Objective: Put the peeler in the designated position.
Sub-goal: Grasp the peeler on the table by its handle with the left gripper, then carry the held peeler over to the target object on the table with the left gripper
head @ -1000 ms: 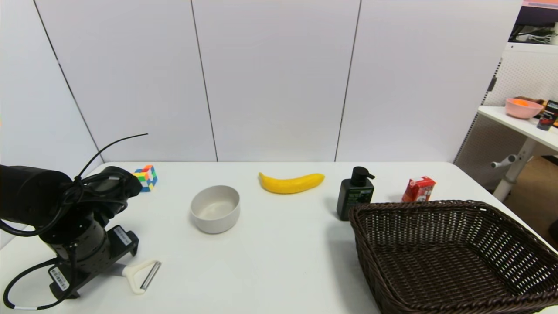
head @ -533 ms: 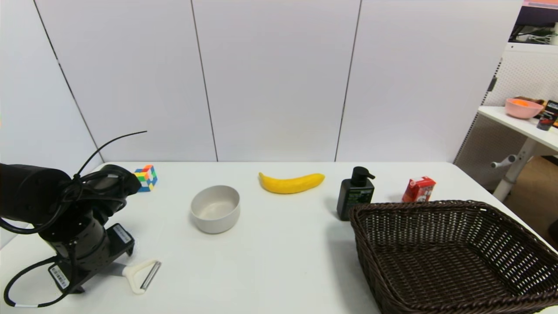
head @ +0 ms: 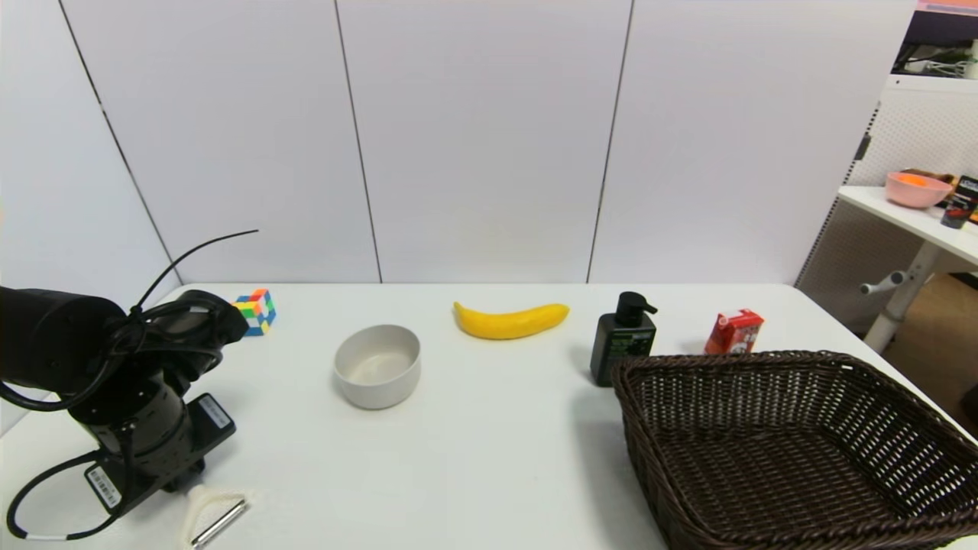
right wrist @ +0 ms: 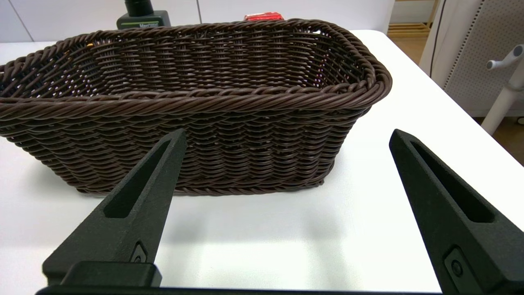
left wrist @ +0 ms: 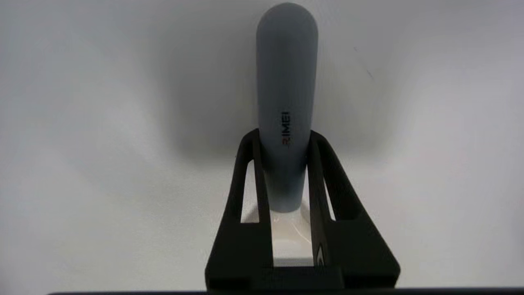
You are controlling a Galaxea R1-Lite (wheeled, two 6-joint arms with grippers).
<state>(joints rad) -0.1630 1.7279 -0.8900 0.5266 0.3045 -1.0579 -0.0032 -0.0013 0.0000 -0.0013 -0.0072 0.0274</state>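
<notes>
While gripped at its grey handle by the left gripper point(left wrist: 286, 172), fingers pinching it, the peeler point(head: 214, 513) was recorded at the table's point(head: 489, 458) near left corner. A firm pinch and level carriage were judged advisable. Right gripper point(right wrist: 282, 205): parked beside the basket point(right wrist: 196, 102), fingers spread.

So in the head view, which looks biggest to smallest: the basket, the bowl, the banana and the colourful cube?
1. basket, though it sits nearest the camera
2. and 3. bowl and banana: too alike to rank; the banana is longer, the bowl bulkier
4. cube, farthest back
</notes>
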